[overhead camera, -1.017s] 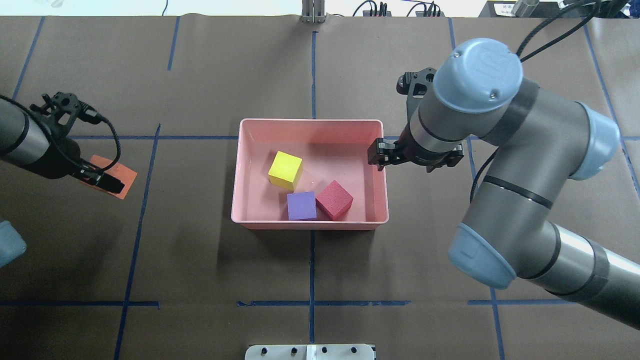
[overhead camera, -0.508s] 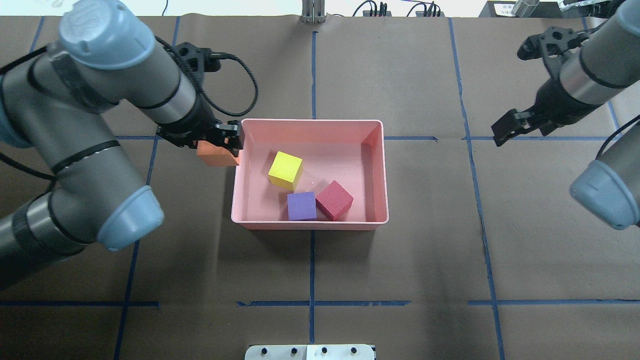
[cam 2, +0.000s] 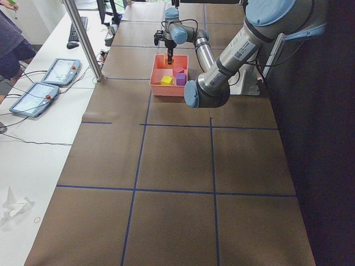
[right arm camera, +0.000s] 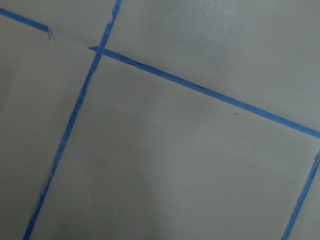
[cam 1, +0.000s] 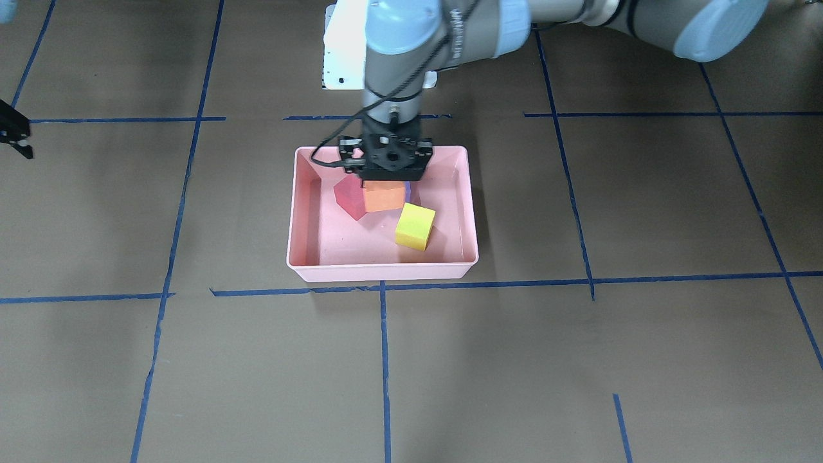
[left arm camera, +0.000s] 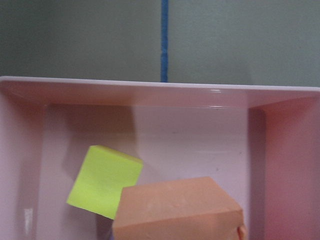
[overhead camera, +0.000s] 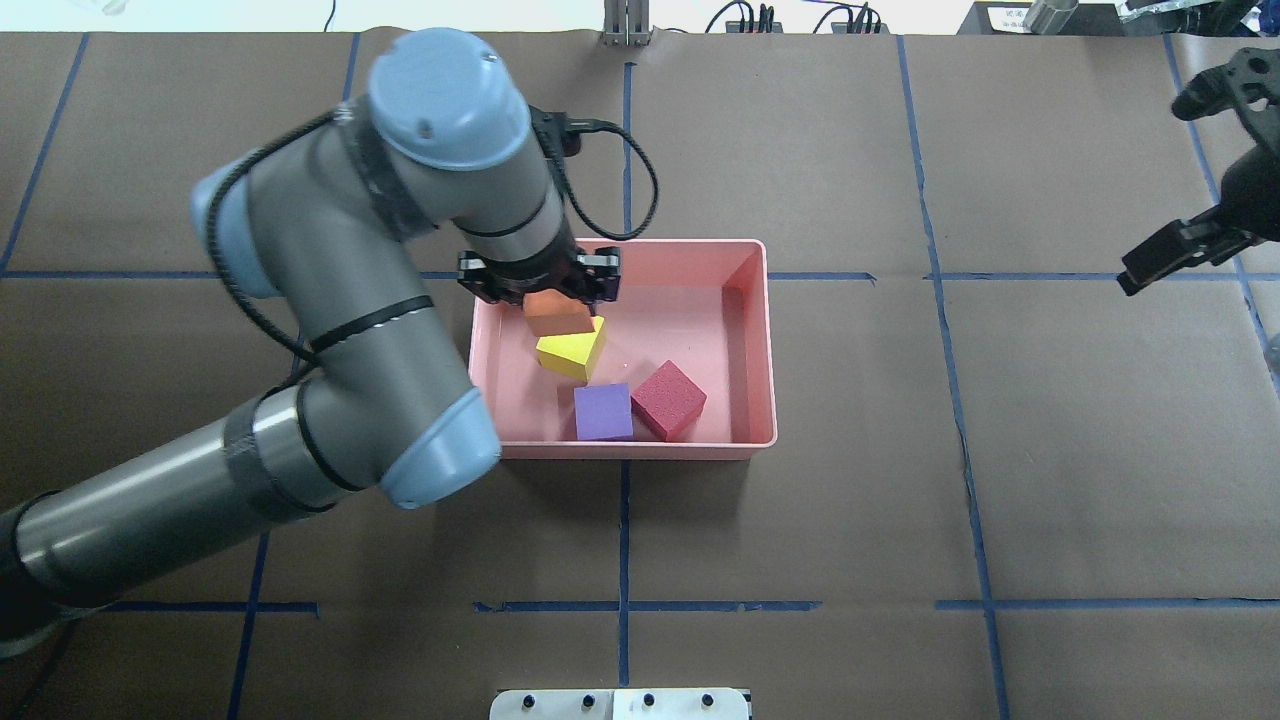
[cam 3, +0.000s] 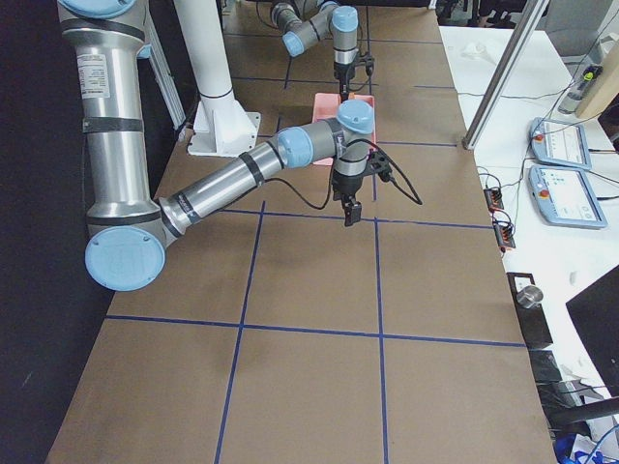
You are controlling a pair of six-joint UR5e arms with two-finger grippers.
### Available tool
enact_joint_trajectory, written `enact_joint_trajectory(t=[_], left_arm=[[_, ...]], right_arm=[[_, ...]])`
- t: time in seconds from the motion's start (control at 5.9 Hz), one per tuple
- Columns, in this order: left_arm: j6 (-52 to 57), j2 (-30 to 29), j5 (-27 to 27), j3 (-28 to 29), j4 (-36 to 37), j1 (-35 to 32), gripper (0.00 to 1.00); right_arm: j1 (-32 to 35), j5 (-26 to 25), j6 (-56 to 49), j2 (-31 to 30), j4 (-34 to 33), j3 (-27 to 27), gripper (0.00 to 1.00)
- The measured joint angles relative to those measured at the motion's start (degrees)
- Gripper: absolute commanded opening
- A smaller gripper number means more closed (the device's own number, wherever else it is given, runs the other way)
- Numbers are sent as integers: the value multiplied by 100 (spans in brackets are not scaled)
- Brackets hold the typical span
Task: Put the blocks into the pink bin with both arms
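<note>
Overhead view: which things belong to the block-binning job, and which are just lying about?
Job:
pink bin
orange block, gripped by the left tool over the bin
yellow block, purple block and red block, inside the bin
right tool, off to the side

Lying about:
blue tape lines
tablets on the side bench
white base pedestal

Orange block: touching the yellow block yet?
No. Overhead and left wrist views show the orange block, under the left gripper, overlapping the yellow block; the left view shows a gap.
</note>
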Motion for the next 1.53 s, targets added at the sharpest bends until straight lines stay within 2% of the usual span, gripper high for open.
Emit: enact_joint_trajectory(t=[0.17,0.34,0.68,1.02,1.36,1.53], left_arm=[[89,-22,26,25,-9,3,100],[545,334,-147,-302,26,-179,100],[2232,1780,-835,-1341,46,-1062,100],[4306,3193,-1371,-1970,206,-2287,100],[6585,4485,-2212,-1928,309,-3832,100],[7359,5064,-2469,-1842,295,-4474,100]], right_arm=[[195,34,-353,-261,46,-1,100],[342,47,-549,-495,193,-13,100],[597,55,-896,-913,455,-69,100],[957,77,-1168,-1220,492,-242,100],[1394,367,-1242,-1286,489,-557,100],[1516,448,-1244,-1356,484,-610,100]])
